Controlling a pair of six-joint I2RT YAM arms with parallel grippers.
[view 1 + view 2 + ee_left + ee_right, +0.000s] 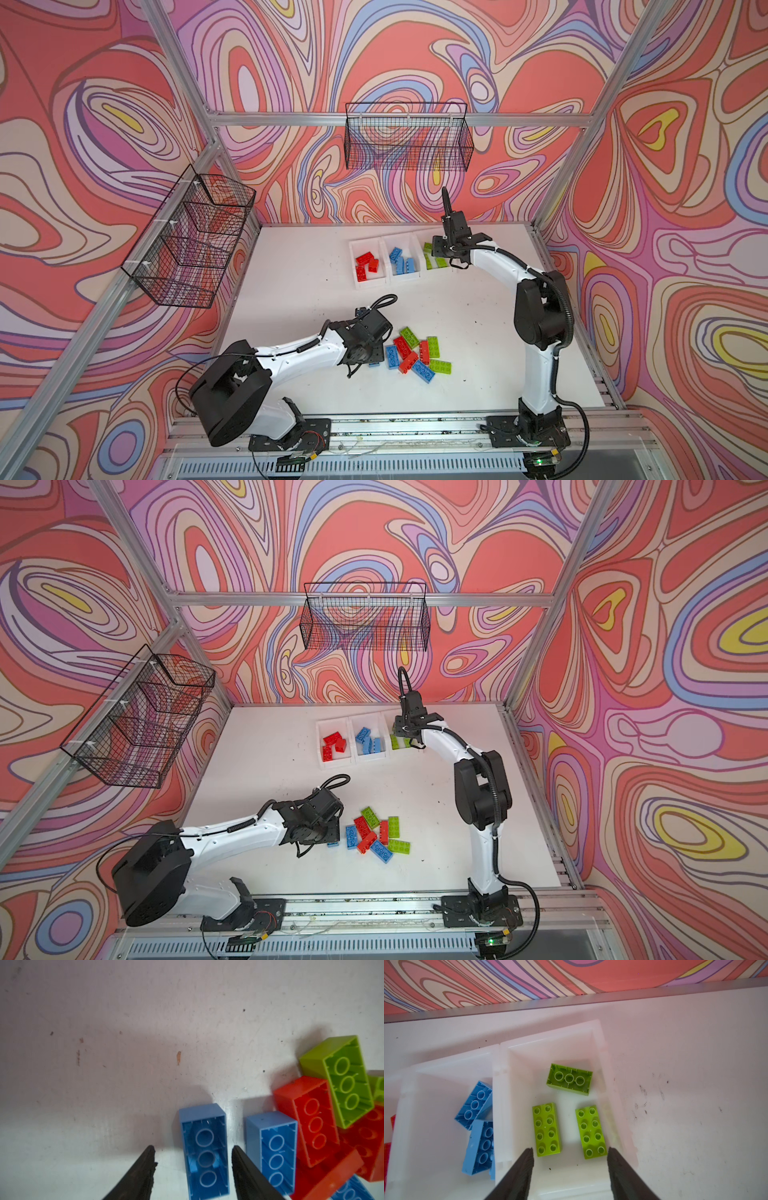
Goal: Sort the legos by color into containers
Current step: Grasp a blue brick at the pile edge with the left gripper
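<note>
L claw (192, 1148) is sitting low over the tabletop (104, 1043), fingers apart, straddling an upside-down blue lego (204, 1151) w/o clamping it; the mixed pile (411, 355) is lying just beside. R claw (570, 1150) is hovering over the green bin (512, 1095) of the containers (385, 266), fingers apart, holding nothing; 3 green legos (547, 1129) are lying inside, blue ones (400, 259) in the mid bin, red ones (365, 266) in the end bin
</note>
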